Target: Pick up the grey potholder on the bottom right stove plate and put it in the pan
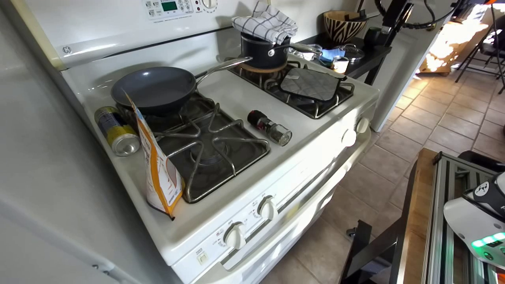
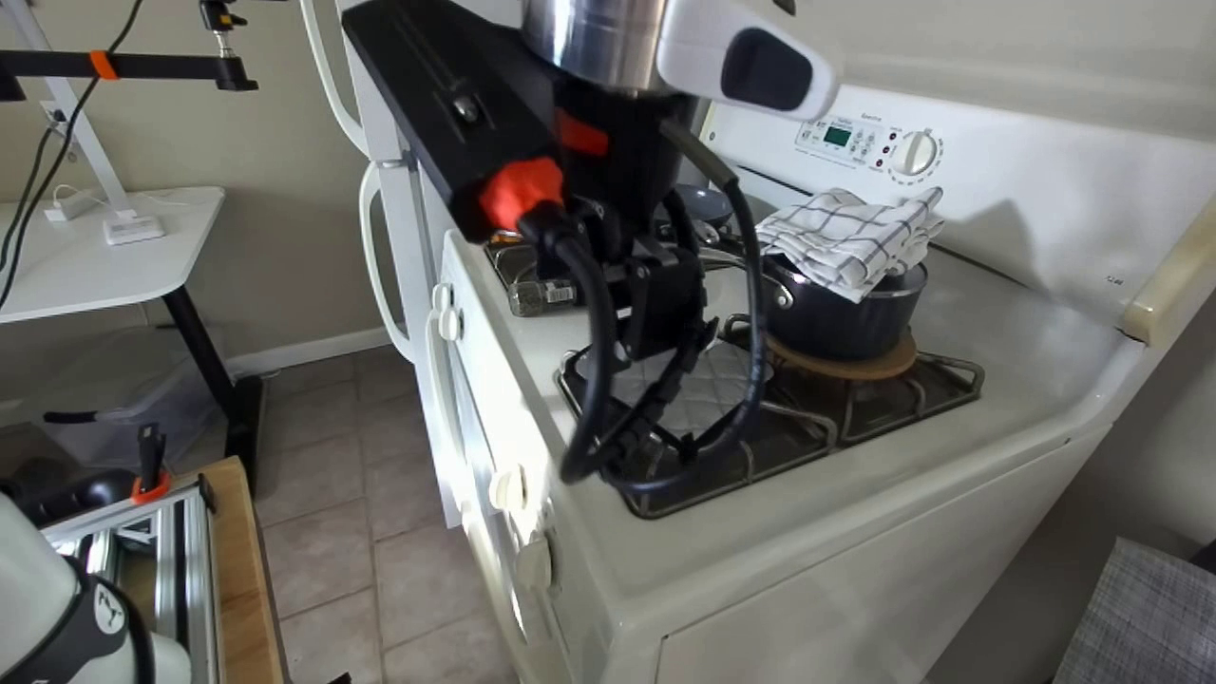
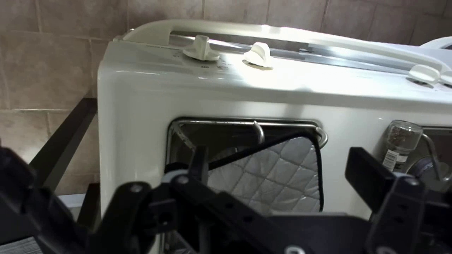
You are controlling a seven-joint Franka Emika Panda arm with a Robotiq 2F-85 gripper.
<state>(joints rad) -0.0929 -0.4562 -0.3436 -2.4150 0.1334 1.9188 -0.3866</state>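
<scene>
In an exterior view, the frying pan (image 1: 152,85) at left holds nothing; to its right, the grey quilted potholder (image 1: 311,83) lies on the front-right burner grate (image 1: 315,115). The tool (image 3: 280,165) stands spread, gripping nothing: grasp and transfer apparently remain.

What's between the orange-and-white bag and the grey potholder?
From the bag: a burner grate, then a spice jar lying on the white stove top, then the stove plate under the potholder. Shows in an exterior view.
</scene>
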